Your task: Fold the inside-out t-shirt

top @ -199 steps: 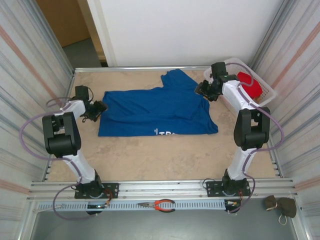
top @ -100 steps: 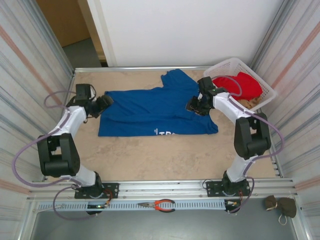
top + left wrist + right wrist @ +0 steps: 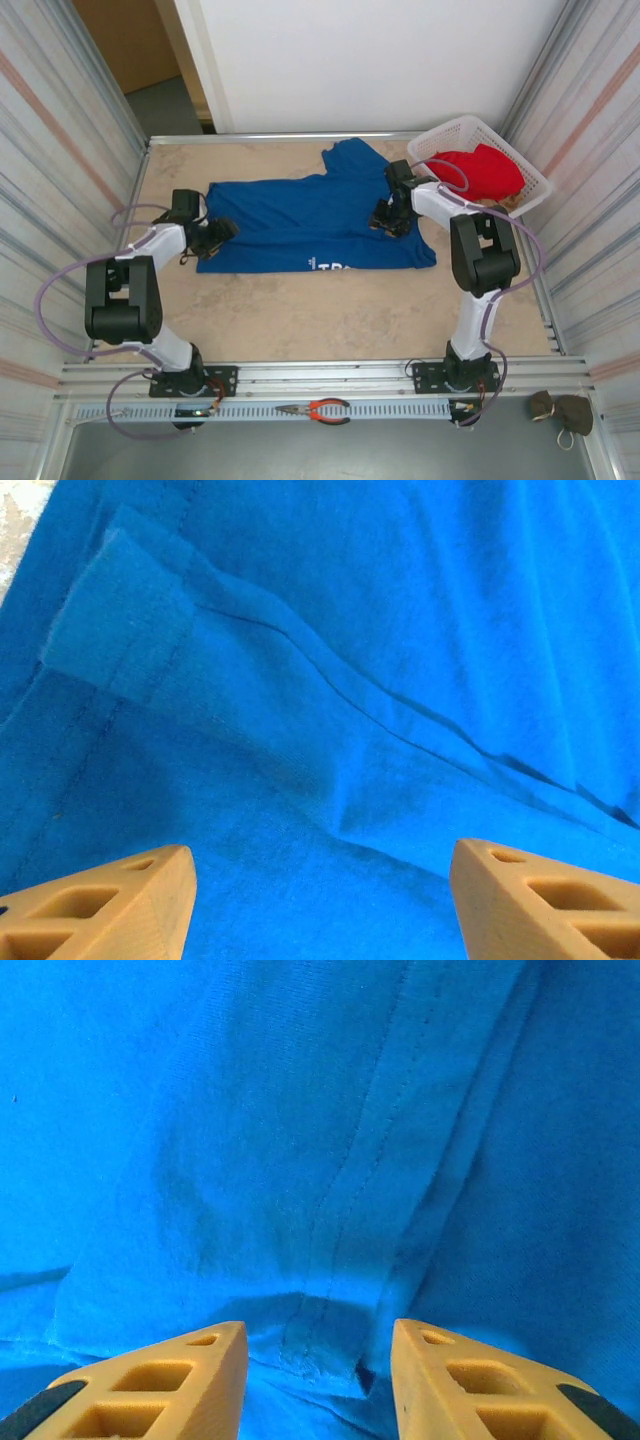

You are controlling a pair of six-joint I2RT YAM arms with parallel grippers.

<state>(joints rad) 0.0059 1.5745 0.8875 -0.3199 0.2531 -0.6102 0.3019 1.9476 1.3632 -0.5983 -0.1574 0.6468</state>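
Top external view: one blue t-shirt lies spread flat on the far half of the table, with white lettering at its near hem and one sleeve pointing toward the far edge. Two grippers are over it: the left gripper at its left edge, the right gripper toward its right side. In the wrist views the left fingers and right fingers stand spread apart above seamed blue cloth, pinching nothing. One white basket at the far right corner holds one red garment. One pair of pliers and one tan cloth lie near the arm bases.
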